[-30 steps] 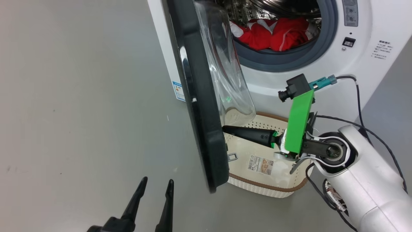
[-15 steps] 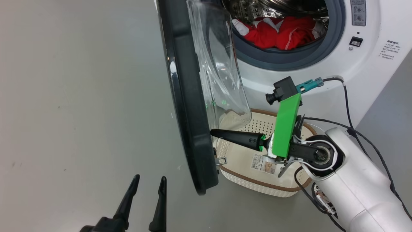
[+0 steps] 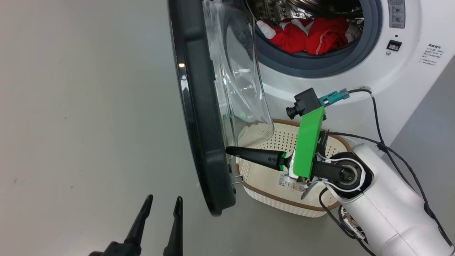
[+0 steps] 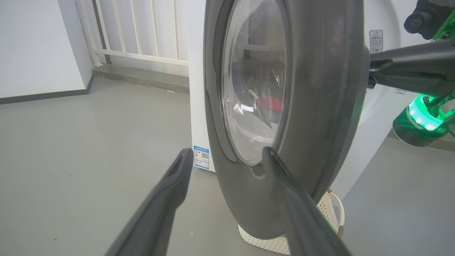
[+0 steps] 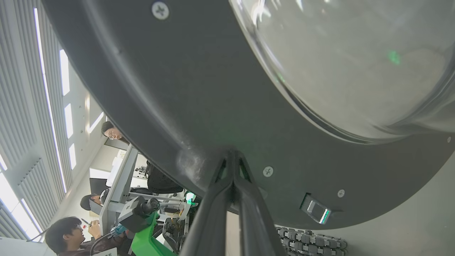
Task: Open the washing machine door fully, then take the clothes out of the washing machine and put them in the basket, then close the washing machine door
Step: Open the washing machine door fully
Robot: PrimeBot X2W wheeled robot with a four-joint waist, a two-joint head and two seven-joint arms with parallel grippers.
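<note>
The right gripper [image 3: 231,152], fingers clenched together on nothing, sets its tips against the inner rim of the washing machine door [image 3: 199,124] standing edge-on dead ahead, making it the nearer pusher, while the spread-open left gripper [image 3: 163,199] waits beyond the door's outer face.

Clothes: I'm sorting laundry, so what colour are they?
The clothes are red with white trim, clearest in the head view.
</note>
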